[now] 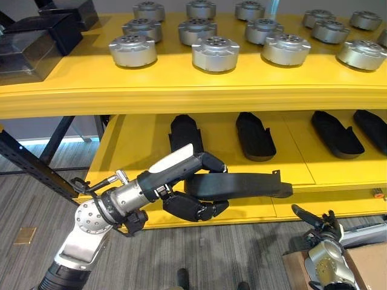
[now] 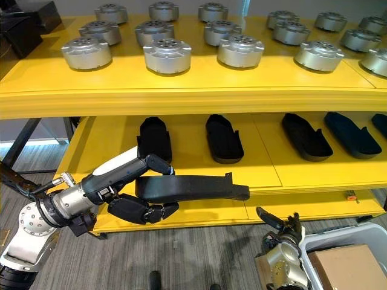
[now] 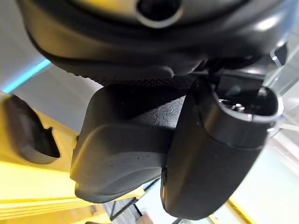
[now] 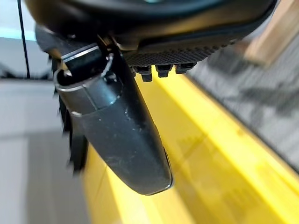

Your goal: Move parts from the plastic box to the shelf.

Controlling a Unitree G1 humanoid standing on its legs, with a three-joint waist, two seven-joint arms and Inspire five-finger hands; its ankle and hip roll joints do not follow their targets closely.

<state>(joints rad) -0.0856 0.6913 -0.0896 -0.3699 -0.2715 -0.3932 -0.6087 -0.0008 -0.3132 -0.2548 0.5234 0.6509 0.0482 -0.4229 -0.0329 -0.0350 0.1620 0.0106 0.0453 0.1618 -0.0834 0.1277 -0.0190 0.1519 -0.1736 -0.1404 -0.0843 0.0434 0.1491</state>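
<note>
One long black part [image 1: 239, 184] is being held by the left hand [image 1: 190, 202] in front of the lower shelf [image 1: 145, 145], just above its front edge. The fingers are curling under the part and the thumb (the back of the hand is wearing a white cover) is pressing on top, so the hand is grasping one end of it, while the other end is sticking out to the right, level and free. In the left wrist view the same part [image 3: 126, 154] is sitting against the palm. The right hand [image 2: 275, 223] is showing low at the right, near the plastic box [image 2: 344, 238], which is standing on the floor with a cardboard box [image 2: 347, 266] inside it; this hand is open. Farther back, five black parts [image 1: 255, 136] are lying on the lower shelf, well apart from each other. Above them, the upper shelf [image 1: 181, 84] is carrying many round metal parts [image 1: 214, 53] in rows, and some dark boxes [image 1: 36, 36] are standing at its left end.
</note>
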